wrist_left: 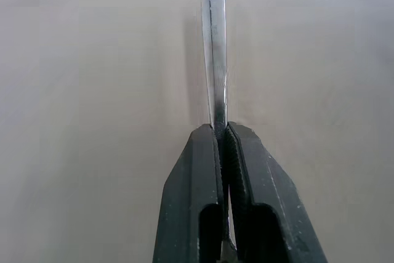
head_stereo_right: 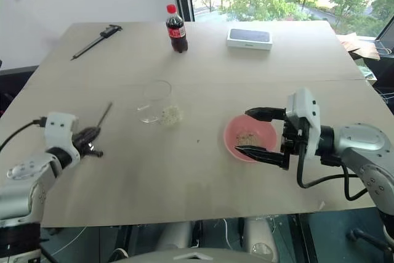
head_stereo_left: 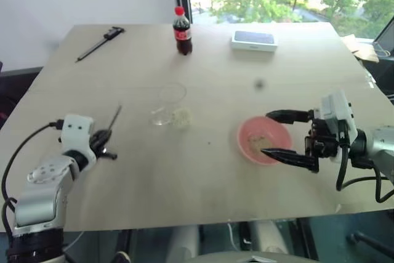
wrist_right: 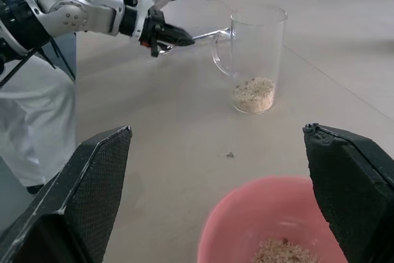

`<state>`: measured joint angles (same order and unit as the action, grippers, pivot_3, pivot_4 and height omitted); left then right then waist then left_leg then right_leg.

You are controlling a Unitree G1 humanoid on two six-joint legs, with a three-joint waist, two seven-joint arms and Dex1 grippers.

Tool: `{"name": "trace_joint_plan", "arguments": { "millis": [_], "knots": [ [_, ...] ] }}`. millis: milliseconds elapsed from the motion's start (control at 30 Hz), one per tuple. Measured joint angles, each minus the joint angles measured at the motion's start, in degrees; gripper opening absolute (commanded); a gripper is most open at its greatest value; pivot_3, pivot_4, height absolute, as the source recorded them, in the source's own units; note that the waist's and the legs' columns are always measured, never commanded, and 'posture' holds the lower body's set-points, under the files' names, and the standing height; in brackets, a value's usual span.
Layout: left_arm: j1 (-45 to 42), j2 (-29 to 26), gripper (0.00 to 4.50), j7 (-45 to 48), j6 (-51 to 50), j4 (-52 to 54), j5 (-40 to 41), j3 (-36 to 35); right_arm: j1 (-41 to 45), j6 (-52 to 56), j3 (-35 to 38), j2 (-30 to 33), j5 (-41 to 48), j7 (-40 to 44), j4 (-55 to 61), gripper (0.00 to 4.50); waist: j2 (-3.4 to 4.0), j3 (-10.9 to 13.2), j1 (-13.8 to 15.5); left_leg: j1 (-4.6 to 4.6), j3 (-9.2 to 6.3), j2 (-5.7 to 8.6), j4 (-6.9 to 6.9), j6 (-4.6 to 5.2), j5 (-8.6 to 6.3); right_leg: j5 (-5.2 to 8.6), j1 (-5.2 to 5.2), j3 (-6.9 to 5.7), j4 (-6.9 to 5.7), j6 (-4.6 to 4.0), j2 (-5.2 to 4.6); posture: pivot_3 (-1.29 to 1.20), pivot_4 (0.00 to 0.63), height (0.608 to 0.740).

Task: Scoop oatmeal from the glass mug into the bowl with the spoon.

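Observation:
The clear glass mug (wrist_right: 252, 53) stands mid-table with a small heap of oatmeal (wrist_right: 253, 93) in its bottom. To its right sits the pink bowl (head_stereo_left: 246, 129), which holds some oatmeal (wrist_right: 283, 252) too. My left gripper (wrist_left: 223, 129) is shut on the silver spoon (wrist_left: 214, 47), held a little above the table left of the mug, the metal pointing toward it. In the right wrist view the spoon (wrist_right: 206, 35) reaches close to the mug's handle. My right gripper (head_stereo_left: 266, 133) stands open, its two fingers straddling the bowl's right side.
A cola bottle (head_stereo_left: 182, 32) with a red cap stands at the table's far middle. A dark caliper (head_stereo_left: 98, 42) lies at the far left, and a white box (head_stereo_left: 253, 40) with a dark top at the far right. The table's front edge runs close to me.

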<state>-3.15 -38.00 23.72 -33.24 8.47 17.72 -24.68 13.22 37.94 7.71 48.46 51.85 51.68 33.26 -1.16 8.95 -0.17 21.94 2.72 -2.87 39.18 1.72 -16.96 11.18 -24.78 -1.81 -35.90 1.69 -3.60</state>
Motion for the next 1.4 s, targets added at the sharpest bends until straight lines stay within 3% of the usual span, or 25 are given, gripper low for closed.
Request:
{"name": "trace_joint_plan", "arguments": {
  "millis": [300,533,633,800,933,1300,1400],
  "knots": [
    [-17.63,-0.19,0.04,-2.07,2.4,9.63,3.2,0.34,7.15,2.08,-0.96,-3.52,-0.16,-3.07,-4.68,4.5,-0.42,0.26,0.99,0.15,0.01,0.14,0.01,-0.01,0.0,-0.14,-0.03,0.0,0.13,0.22,-0.08,0.0,0.15,0.74],
    [-27.96,3.41,0.04,0.84,2.85,17.28,11.22,6.27,17.33,7.94,-0.97,-9.65,3.33,-12.55,-8.47,4.5,-0.47,0.34,0.91,0.11,-0.01,0.13,0.02,-0.02,0.01,-0.14,-0.03,0.01,0.02,0.24,-0.05,0.0,0.15,0.74],
    [-29.02,5.17,0.04,2.07,1.84,20.23,13.59,11.61,22.26,11.06,-1.01,-13.7,5.17,-18.35,-11.1,4.5,-0.47,0.34,0.83,0.1,0.0,0.13,0.05,-0.02,0.01,-0.15,-0.02,0.04,0.01,0.24,-0.02,0.0,0.15,0.74],
    [-28.4,5.18,0.04,4.35,2.65,20.59,10.87,19.47,31.66,16.29,0.1,-23.54,13.78,-31.81,-15.91,4.5,-0.32,0.44,0.65,0.1,-0.02,0.1,0.04,-0.02,0.02,-0.15,-0.07,0.04,-0.07,0.23,0.03,0.0,0.15,0.74],
    [-28.15,5.1,0.04,5.66,4.19,20.58,8.95,21.16,35.29,18.28,1.2,-26.79,17.9,-39.22,-17.97,4.5,-0.32,0.44,0.88,0.18,-0.02,0.1,0.04,-0.02,0.02,-0.15,-0.09,0.02,0.01,0.24,0.02,0.0,0.15,0.74],
    [-27.69,4.92,0.04,9.26,6.99,19.38,4.75,24.1,37.58,19.18,1.17,-31.62,18.05,-47.03,-20.99,4.5,-0.3,0.45,0.85,0.6,-0.04,0.1,0.05,-0.02,0.03,-0.16,-0.55,0.01,-0.13,0.24,0.03,0.0,0.15,0.74],
    [-27.36,4.93,0.0,10.17,7.29,18.89,4.03,25.25,38.23,19.16,1.17,-32.22,17.85,-47.26,-21.04,3.63,-0.3,0.45,0.82,0.83,-0.03,0.11,0.11,-0.23,0.16,-0.16,-0.74,0.01,-0.18,0.24,0.02,0.0,0.15,0.74]
  ]
}}
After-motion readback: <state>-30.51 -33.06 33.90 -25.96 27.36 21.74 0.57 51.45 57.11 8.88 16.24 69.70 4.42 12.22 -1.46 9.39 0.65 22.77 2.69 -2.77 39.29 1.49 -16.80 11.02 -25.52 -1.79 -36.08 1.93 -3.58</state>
